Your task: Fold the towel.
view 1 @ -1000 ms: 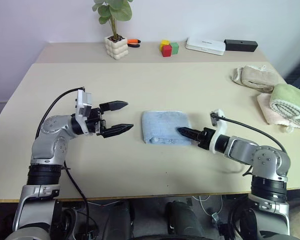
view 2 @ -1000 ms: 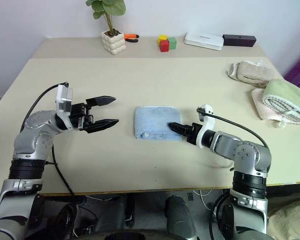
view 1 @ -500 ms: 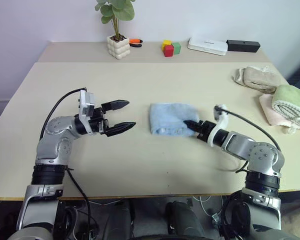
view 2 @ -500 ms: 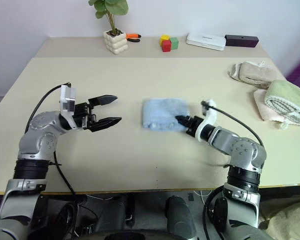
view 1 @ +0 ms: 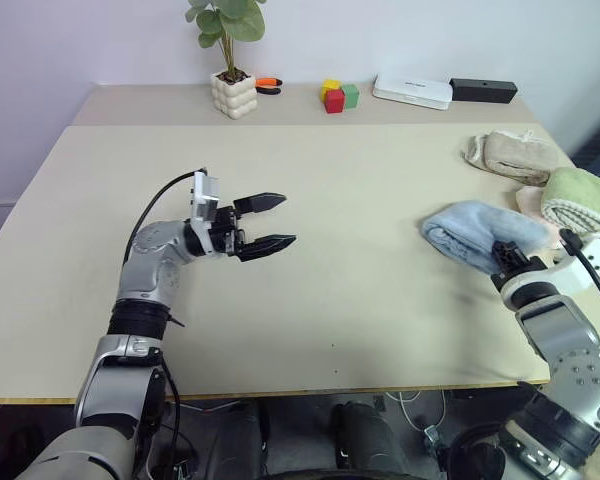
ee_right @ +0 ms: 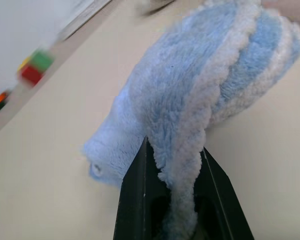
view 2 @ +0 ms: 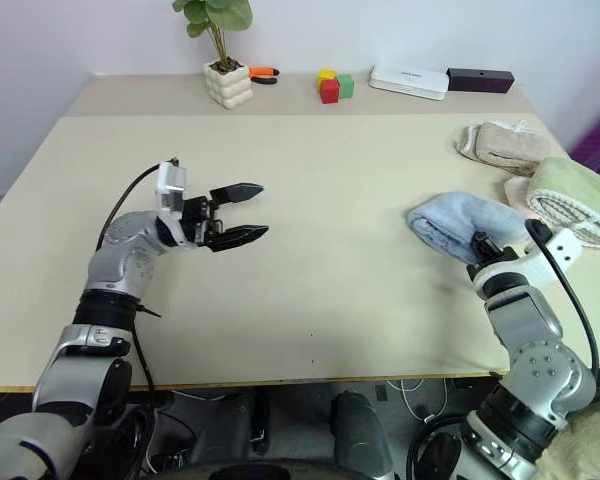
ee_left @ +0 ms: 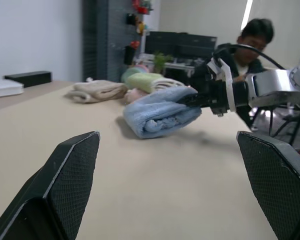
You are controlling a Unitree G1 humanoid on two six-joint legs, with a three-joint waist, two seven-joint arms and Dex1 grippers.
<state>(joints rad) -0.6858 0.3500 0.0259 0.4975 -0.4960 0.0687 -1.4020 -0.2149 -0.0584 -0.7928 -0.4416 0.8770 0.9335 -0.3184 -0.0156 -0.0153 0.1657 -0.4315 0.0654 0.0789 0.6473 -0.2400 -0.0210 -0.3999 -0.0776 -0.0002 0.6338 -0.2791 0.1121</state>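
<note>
The towel (view 1: 472, 235), light blue terry folded into a thick bundle with pale edging, lies just beside the green towel (view 1: 584, 203). The right gripper (ee_right: 172, 165) pinches its edge; the left gripper (view 1: 272, 222) gapes empty, well apart.

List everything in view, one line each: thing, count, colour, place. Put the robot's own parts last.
table: one, beige, holds everything below.
blue towel: one, light blue, folded, right side of table, pinched at its near edge.
beige towel: one, beige, rolled, far right.
green towel: one, green, right edge, on a pale cloth.
potted plant: one, green leaves in a white pot, back left.
blocks: three, yellow, red, green, back centre.
orange-handled tool: one, beside the pot.
white box: one, back right.
black box: one, beside the white box.
person: one, dark top, background of left wrist view.
left gripper: one, black, open, over left-centre table.
right gripper: one, black, shut on blue towel.
</note>
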